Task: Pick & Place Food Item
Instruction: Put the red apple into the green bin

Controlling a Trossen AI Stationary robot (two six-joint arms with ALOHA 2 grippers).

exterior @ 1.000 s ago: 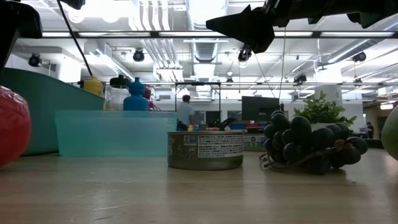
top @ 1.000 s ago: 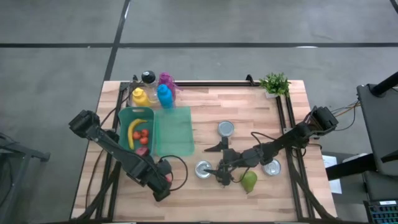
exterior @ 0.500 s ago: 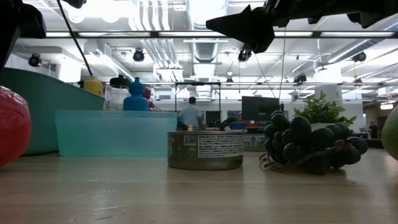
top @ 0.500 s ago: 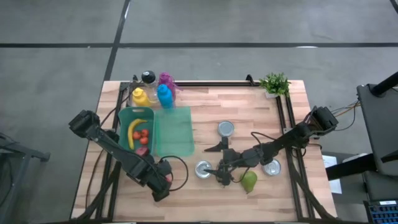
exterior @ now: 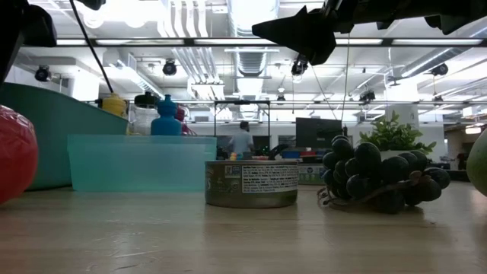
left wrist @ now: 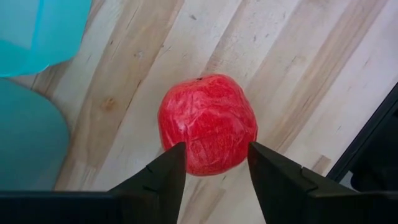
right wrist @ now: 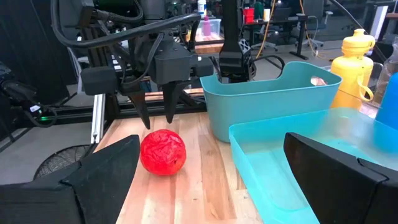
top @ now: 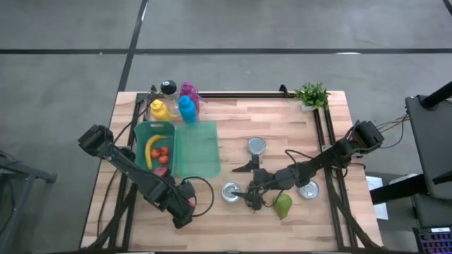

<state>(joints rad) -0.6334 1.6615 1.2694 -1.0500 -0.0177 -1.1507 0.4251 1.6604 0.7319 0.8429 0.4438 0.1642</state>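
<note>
**Left pincer hovers above a red apple on the desk**

The apple (left wrist: 207, 124) is bright red and roundish, with a crinkled, faintly wrinkled skin and a small dark dimple at its top. It sits on the pale wooden desk (top: 275, 127), near the front left corner, just in front of the teal bin (top: 140, 144) and the clear blue lid (top: 197, 148).

The left pincer (left wrist: 211, 163) is lowered over the apple, both dark fingertips still above it. The jaws stand partly open, the tips just above the fruit's top; they do not touch it. In the right wrist view the fingertips (right wrist: 169, 113) end just above the apple's top.

The right pincer (top: 252, 200) hangs over the middle front of the desk, its jaws spread wide and empty, near a tin (top: 231, 191) and a green pear (top: 283, 206). Inside the bin lie a banana (top: 151, 147) and small red fruits (top: 160, 153).
</note>
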